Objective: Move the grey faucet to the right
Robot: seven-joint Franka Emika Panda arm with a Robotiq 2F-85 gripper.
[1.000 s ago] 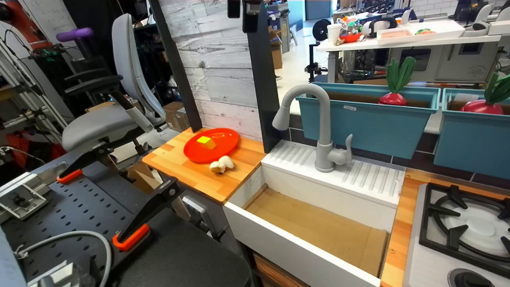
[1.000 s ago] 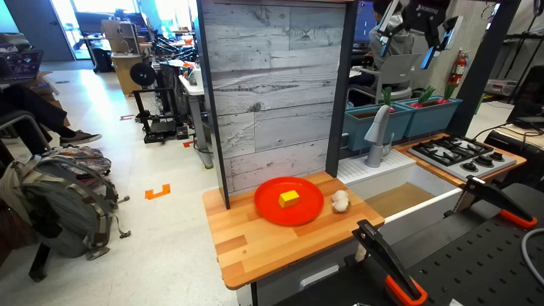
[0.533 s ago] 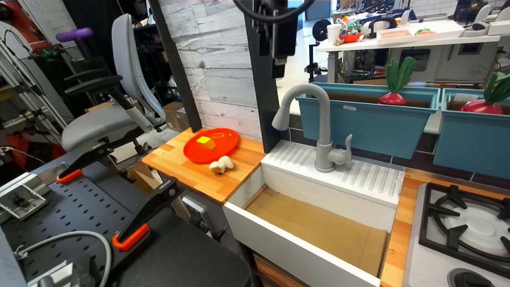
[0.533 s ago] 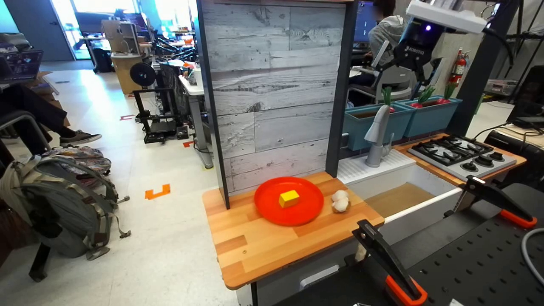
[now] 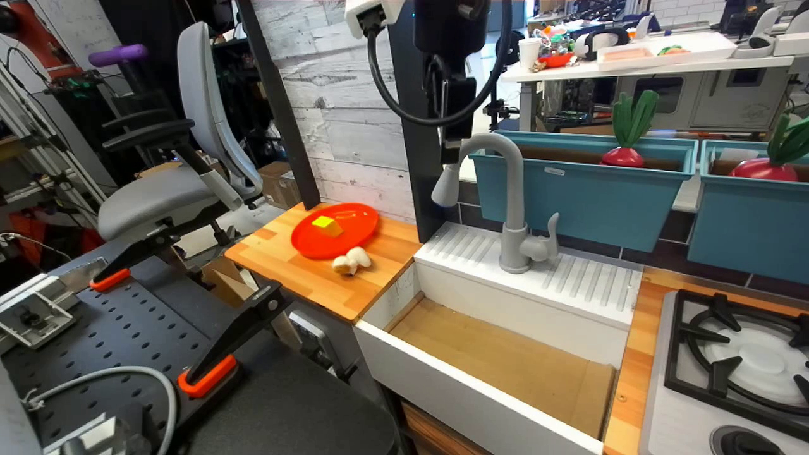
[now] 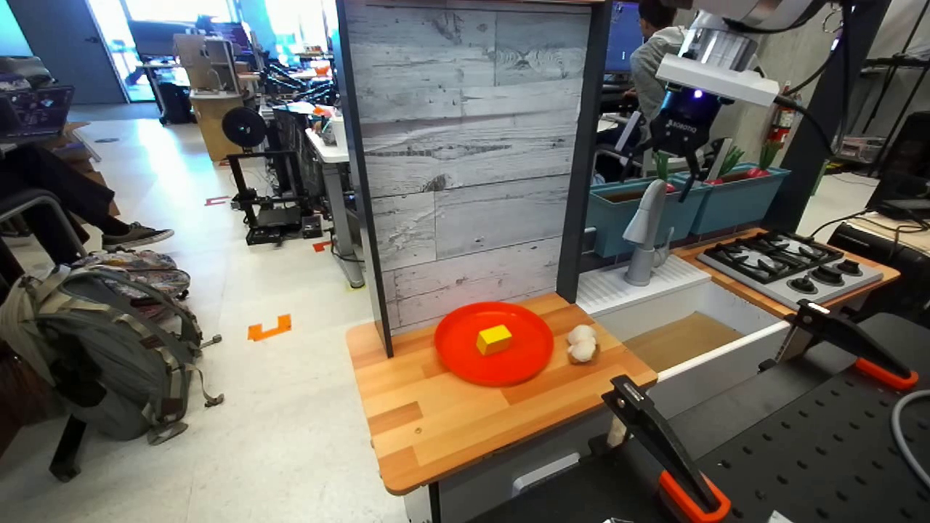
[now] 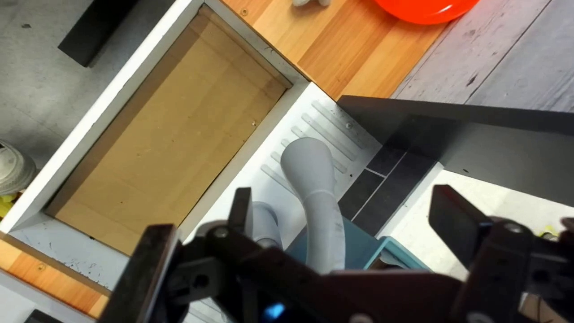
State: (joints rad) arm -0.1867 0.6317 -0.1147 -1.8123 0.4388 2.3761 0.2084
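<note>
1 grey faucet (image 5: 515,196), hand (image 7: 343,204) near spout (image 7: 321,204), fingers (image 7: 455,224) apart

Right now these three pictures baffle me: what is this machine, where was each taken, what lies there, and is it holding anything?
It is a robot arm ending in a two-fingered gripper. Two pictures come from cameras outside it; the third from a camera on its wrist. The grey faucet stands on the white ledge behind the sink. On the wooden counter lie a red plate, bearing a yellow block, and a whitish lump beside the plate. Nothing is held: the gripper is open, and in the wrist view the faucet shows in its gap.
</note>
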